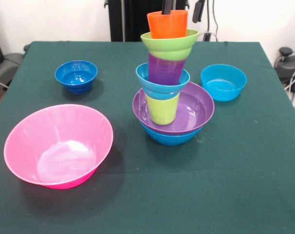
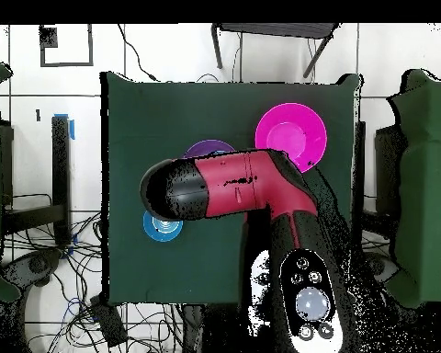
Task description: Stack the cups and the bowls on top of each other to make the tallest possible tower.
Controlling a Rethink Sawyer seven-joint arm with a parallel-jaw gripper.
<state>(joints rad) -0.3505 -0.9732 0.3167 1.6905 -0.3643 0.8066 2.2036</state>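
The tower [image 1: 168,83] stands mid-table. From the bottom it is a blue bowl [image 1: 168,137], a purple bowl [image 1: 196,109], a lime green cup [image 1: 162,109], a turquoise bowl [image 1: 159,88], a purple cup [image 1: 167,69], a lime green bowl [image 1: 170,45] and an orange cup [image 1: 168,25]. My gripper [image 1: 167,6] shows only as two dark fingers at the top edge, one reaching down into the orange cup's mouth, the other outside it to the right. In the overhead view the arm [image 2: 233,188] covers the tower, and only the purple bowl's rim [image 2: 210,146] shows.
A huge pink bowl [image 1: 58,145] sits front left and also shows in the overhead view [image 2: 291,135]. A small dark blue bowl [image 1: 76,75] sits far left. A second turquoise bowl [image 1: 224,82] sits to the right of the tower and shows overhead [image 2: 162,226].
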